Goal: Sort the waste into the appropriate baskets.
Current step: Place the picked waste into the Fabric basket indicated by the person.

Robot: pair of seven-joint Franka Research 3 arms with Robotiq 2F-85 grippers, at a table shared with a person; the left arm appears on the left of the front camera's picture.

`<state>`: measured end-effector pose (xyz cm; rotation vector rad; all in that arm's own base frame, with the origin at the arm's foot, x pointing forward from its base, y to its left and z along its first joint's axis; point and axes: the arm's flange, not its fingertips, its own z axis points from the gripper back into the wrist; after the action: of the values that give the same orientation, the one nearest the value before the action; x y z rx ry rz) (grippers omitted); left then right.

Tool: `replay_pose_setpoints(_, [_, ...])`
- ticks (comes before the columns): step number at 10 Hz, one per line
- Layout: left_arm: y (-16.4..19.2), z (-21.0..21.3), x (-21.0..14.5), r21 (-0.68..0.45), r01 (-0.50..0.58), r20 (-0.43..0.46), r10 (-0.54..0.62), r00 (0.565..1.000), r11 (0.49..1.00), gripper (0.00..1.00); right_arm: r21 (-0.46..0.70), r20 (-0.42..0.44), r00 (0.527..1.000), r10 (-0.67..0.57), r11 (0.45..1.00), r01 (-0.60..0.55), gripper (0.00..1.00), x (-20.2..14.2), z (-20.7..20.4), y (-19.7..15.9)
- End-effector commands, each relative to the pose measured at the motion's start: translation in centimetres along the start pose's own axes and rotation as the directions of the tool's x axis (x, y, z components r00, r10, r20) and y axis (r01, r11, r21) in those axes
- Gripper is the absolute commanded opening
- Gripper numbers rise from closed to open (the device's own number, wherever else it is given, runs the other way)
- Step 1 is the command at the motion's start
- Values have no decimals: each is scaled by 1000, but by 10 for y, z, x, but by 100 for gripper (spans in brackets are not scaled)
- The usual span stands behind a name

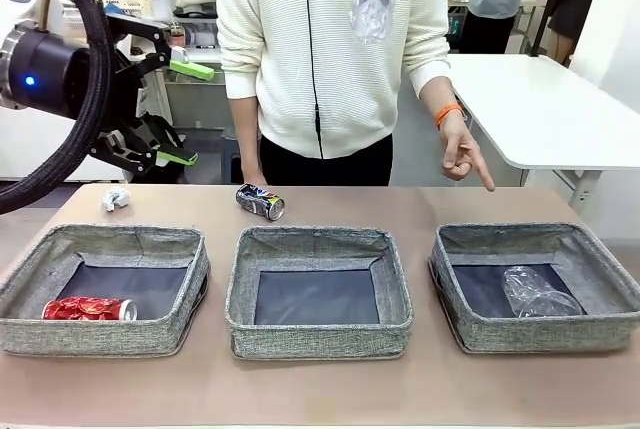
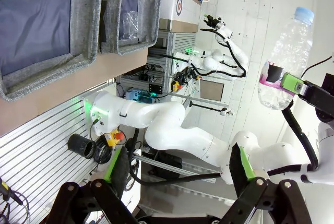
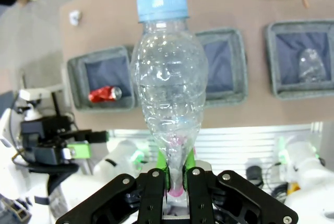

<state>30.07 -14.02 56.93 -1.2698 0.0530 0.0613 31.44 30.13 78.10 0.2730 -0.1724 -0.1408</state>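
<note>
The pink-labelled bottle [image 3: 169, 78], judged light, thin-walled and easily crushed, is clamped at its label band, at six o'clock, by the right gripper [image 3: 176, 169]. The left gripper [image 1: 185, 114] is spread, empty.

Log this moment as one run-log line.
left gripper: open, raised; right gripper: shut on pink-labelled bottle, aloft; red can: left basket; clear cup: right basket; blue can, paper wad: on table; person's hand: pointing

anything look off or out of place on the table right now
Two pieces lie loose outside the baskets: the dark blue can on its side behind the middle basket, and the paper wad near the table's far left corner. The red can lying in the left basket looks dented.
</note>
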Motion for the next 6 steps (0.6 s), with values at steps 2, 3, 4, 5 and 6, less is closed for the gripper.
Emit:
replay_pose_setpoints(2, [-1, 1, 0, 8, -2, -8, 2, 1000, 1000, 100, -48, -68, 979, 193, 979, -196, 13, -11, -35, -75])
replay_pose_setpoints(3, [-1, 1, 0, 8, -2, -8, 2, 1000, 1000, 100, -85, -80, 973, 217, 971, -223, 13, -13, -63, -114])
replay_pose_setpoints(4, [-1, 1, 0, 8, -2, -8, 2, 1000, 1000, 100, -177, -95, 978, 184, 964, -199, 13, -11, -95, -142])
replay_pose_setpoints(5, [-1, 1, 0, 8, -2, -8, 2, 1000, 1000, 100, -276, -147, 975, 165, 940, -200, 13, -13, -128, -162])
replay_pose_setpoints(6, [-1, 1, 0, 8, -2, -8, 2, 1000, 1000, 100, -398, -142, 988, 57, 911, -110, 13, -12, -168, -188])
